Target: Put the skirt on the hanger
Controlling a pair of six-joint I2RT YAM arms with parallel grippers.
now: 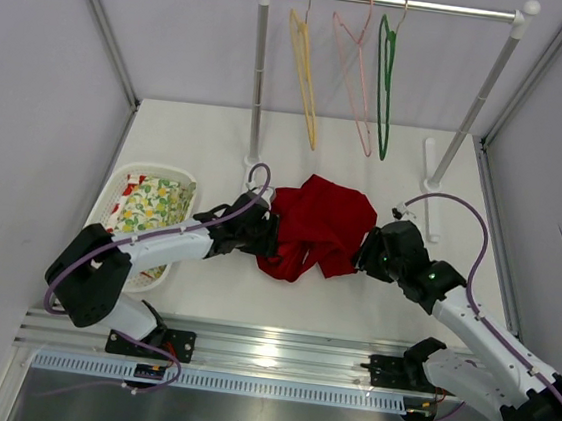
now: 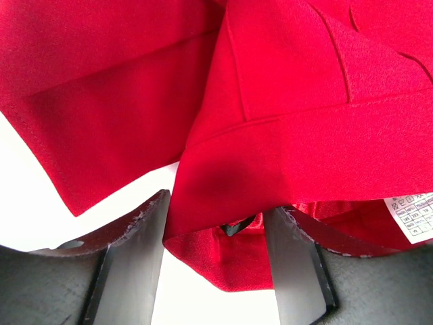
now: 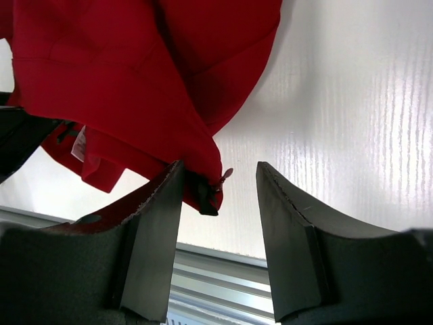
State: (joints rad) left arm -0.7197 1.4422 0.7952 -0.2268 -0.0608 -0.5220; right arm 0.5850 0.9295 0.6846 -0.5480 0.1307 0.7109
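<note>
**Observer:** Fig. 1, overhead view. Where does the skirt lie?

**Operator:** I see the skirt (image 1: 315,224) crumpled in a heap on the surface (image 1: 218,144), between my two arms and in front of the rail (image 1: 403,2). The hanger (image 1: 355,78), pale pink, hangs from that rail between a yellow hanger (image 1: 304,72) and a green hanger (image 1: 383,81), well apart from the skirt.

**Observer:** And the pincers?

**Operator:** My left pincer (image 1: 266,235) is at the skirt's left edge. Its jaws are spread wide, and a folded hem lies between the fingers without being squeezed. My right pincer (image 1: 365,252) is at the right edge with its jaws parted. The corner with the zip pull (image 3: 223,177) touches one finger, and bare surface shows between it and the other. Neither pincer grips anything.

**Observer:** Progress?

**Operator:** I judge it early. Nothing is on the hanger, which is on the rail. Left to do: seize the skirt, lift and spread it, bring it to the hanger and fix it there. I cannot plainly pick out the waistband in these views.
</note>
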